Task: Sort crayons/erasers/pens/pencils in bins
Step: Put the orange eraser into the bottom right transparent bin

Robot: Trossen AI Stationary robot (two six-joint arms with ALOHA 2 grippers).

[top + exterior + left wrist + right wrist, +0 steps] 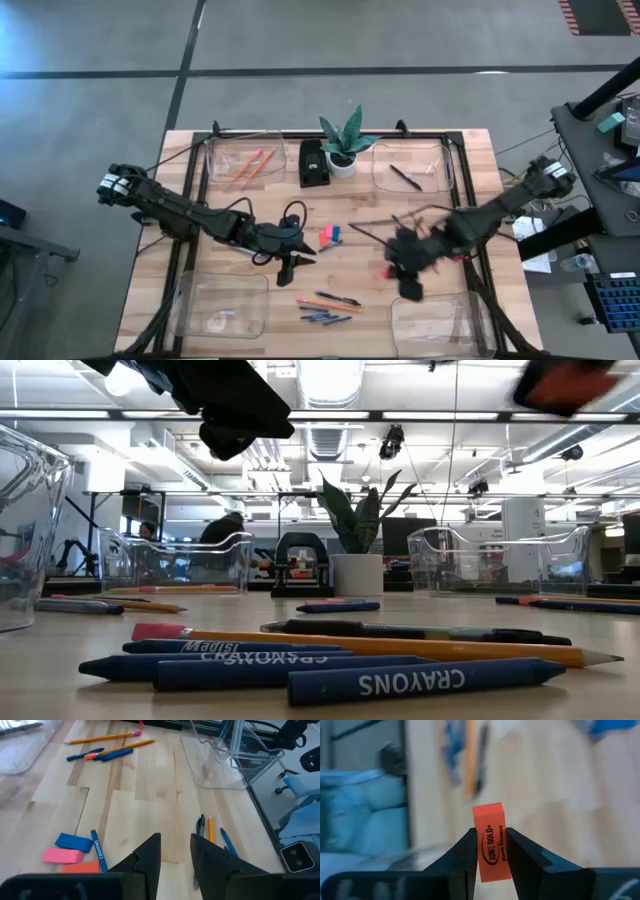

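My right gripper (pixel 490 834) is shut on an orange-red eraser (pixel 489 817) and hangs above the table at the right (pixel 405 268), beside the near right bin (pixel 440 325). My left gripper (pixel 175 839) is open and holds nothing; it hovers left of the middle (pixel 288 265). Blue, pink and orange erasers (pixel 70 849) lie flat on the wood beside it (pixel 330 237). Blue crayons (pixel 350 678), a pencil (pixel 420 647) and a pen (pixel 400 630) lie near the front edge (pixel 325 308). The far left bin (pixel 245 160) holds pencils, and the far right bin (pixel 410 165) holds a pen. My right gripper pinches the eraser between its two fingers, which lie on the two long sides (pixel 481 851) flanking the printed face. The eraser's free end sticks out past the fingertips. It is lifted clear of the table.
A small black box (pixel 314 162) and a potted plant (pixel 342 150) stand between the two far bins. The near left bin (pixel 220 305) stands at the front left. More pencils and blue sticks (pixel 102 749) lie on the wood toward the right side.
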